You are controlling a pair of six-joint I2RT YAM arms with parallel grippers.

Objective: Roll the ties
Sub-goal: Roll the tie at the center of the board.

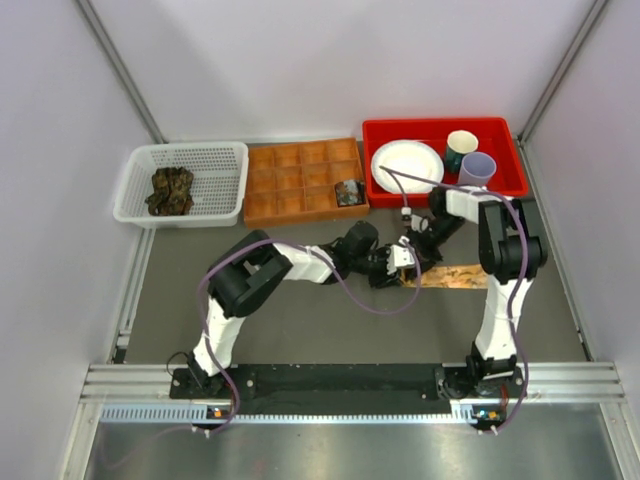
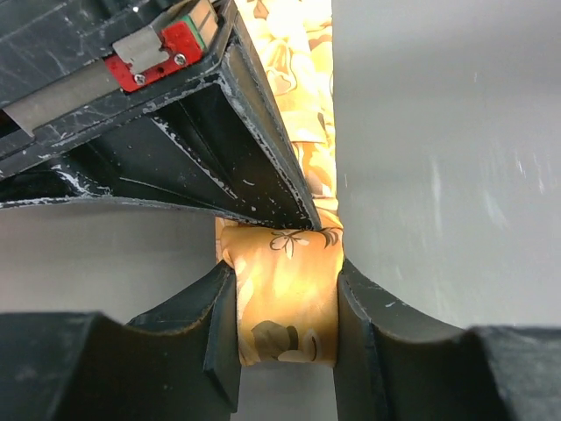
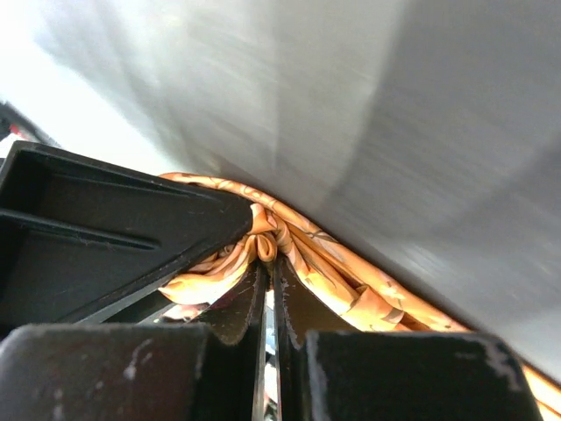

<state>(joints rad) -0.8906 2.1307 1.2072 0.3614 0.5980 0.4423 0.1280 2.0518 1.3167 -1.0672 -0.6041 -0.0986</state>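
Just in front of the red bin, orange tie [image 1: 462, 276] flat on the table [image 1: 300, 330], its rolled end clamped by the left gripper [image 2: 287, 294], right gripper [image 3: 267, 263] pinched shut on adjoining fabric.

Left to right — basket [image 1: 185, 148], tray [image 1: 300, 172], bin [image 1: 440, 125]; tie [image 1: 464, 276] before them.
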